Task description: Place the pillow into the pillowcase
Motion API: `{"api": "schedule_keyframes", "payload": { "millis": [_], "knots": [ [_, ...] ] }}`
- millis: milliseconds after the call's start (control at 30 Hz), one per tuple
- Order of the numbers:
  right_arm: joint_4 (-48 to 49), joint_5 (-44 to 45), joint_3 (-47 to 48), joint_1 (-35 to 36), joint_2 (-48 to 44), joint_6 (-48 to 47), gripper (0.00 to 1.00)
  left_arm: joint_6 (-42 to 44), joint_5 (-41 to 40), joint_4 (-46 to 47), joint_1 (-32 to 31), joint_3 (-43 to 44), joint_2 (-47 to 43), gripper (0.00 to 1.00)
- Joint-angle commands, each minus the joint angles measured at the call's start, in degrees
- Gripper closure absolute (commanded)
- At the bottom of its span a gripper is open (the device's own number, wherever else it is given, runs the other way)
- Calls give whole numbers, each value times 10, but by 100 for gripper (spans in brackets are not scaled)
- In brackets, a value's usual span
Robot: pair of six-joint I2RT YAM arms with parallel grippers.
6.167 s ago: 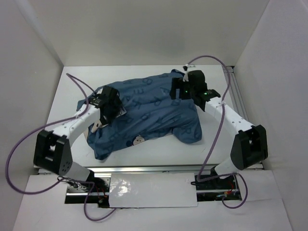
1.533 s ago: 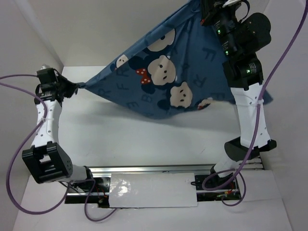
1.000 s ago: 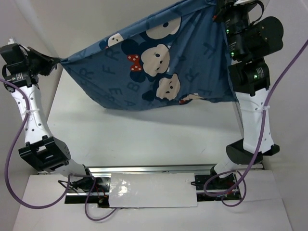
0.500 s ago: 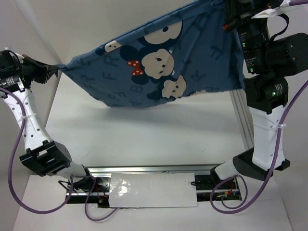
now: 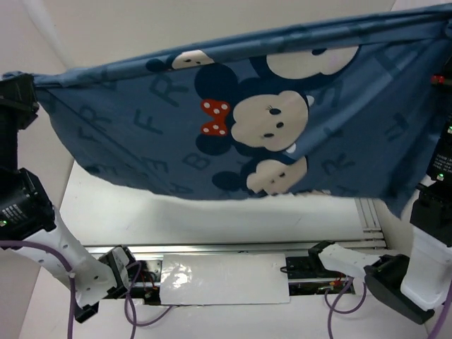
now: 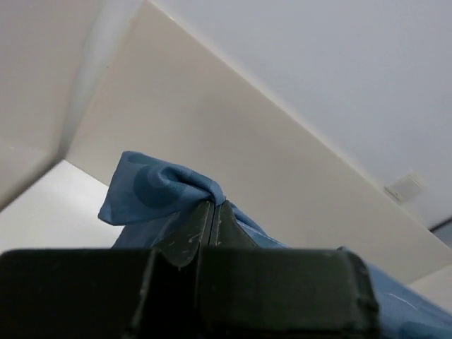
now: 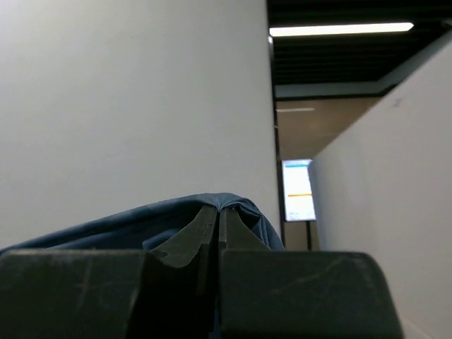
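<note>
The blue pillowcase [image 5: 247, 120], printed with letters and mouse faces, hangs stretched wide and high between both arms and fills most of the top view. My left gripper [image 6: 212, 205] is shut on one corner of the pillowcase [image 6: 152, 191], at the far left of the top view [image 5: 28, 81]. My right gripper [image 7: 218, 210] is shut on another corner of the pillowcase [image 7: 176, 215], beyond the top view's upper right edge. The pillow is out of view.
The white table [image 5: 212, 215] lies below the hanging cloth, with white enclosure walls [image 5: 141, 28] behind and at the sides. The arm bases and a rail [image 5: 226, 248] run along the near edge. A metal rail [image 5: 371, 212] lies at the table's right side.
Both arms have risen and spread apart, lifting the pillowcase from the table and pulling it wide and close to the top camera. Both grippers have closed on its corners.
</note>
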Motion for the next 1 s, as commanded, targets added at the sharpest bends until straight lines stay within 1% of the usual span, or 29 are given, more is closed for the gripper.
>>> {"api": "schedule_keyframes", "payload": {
  "millis": [0, 33, 67, 100, 133, 167, 200, 233, 300, 333, 367, 400, 433, 467, 500, 533, 567, 600, 633, 667, 700, 733, 767, 800, 867, 900, 967],
  "knots": [
    [222, 275, -53, 27, -28, -146, 100, 26, -121, 2, 26, -140, 48, 100],
    [239, 302, -66, 62, -17, -167, 100, 18, -107, 12, 26, -148, 56, 100],
    [257, 332, -99, 77, -5, -193, 100, 13, -97, 21, 26, -156, 65, 100],
    [267, 359, -120, 77, 9, -224, 100, 8, -75, 32, 26, -168, 82, 100],
    [376, 416, -157, 77, 37, -264, 100, 2, -75, 48, 15, -205, 88, 100],
    [430, 435, -228, 77, 53, -302, 100, 2, -86, 85, -1, -228, 88, 100],
    [444, 449, -242, 77, 72, -307, 100, 2, -138, 109, -48, -252, 96, 100],
    [434, 474, -250, 77, 111, -299, 100, 9, -159, 125, -71, -282, 115, 100],
    [451, 482, -299, 77, 146, -299, 100, 28, -196, 140, -115, -288, 151, 100],
    [432, 482, -307, 72, 162, -229, 100, 36, -240, 146, -156, -288, 172, 100],
    [328, 476, -308, 59, 205, -170, 100, 46, -253, 146, -170, -276, 223, 100],
    [265, 466, -288, 10, 230, -104, 100, 51, -259, 146, -181, -269, 253, 100],
    [199, 425, -277, -15, 286, 41, 100, 52, -259, 146, -189, -260, 286, 100],
    [143, 393, -267, -43, 316, 101, 100, 52, -259, 146, -196, -237, 321, 100],
    [78, 365, -251, -89, 348, 150, 100, 62, -259, 146, -196, -221, 401, 100],
    [78, 347, -250, -105, 384, 186, 100, 62, -254, 154, -196, -203, 446, 100],
    [85, 304, -239, -121, 467, 223, 100, 57, -250, 131, -196, -133, 497, 89],
    [57, 270, -162, -145, 517, 234, 100, 62, -231, 110, -196, -81, 550, 54],
    [22, 253, -98, -154, 574, 252, 100, 62, -231, 94, -196, -30, 644, 38],
    [-11, 228, -27, -154, 692, 255, 71, 71, -225, 67, -202, 26, 680, 1],
    [-124, 233, 67, -154, 749, 255, 47, 71, -225, 30, -207, 115, 707, 1],
    [-161, 249, 225, -154, 794, 261, 34, 71, -239, 30, -207, 127, 717, 1],
    [-181, 261, 264, -143, 825, 239, 24, 71, -252, 37, -212, 118, 692, 1],
    [-170, 283, 274, -136, 832, 239, 12, 81, -253, 104, -212, 39, 663, 1],
    [-115, 262, 140, -136, 775, 239, 7, 88, -227, 160, -207, -38, 605, 1],
    [-37, 229, 67, -136, 692, 248, 0, 88, -208, 169, -198, -70, 567, 1],
    [-10, 189, -69, -147, 628, 276, 0, 88, -202, 157, -198, -71, 543, 1]
  ]
}}
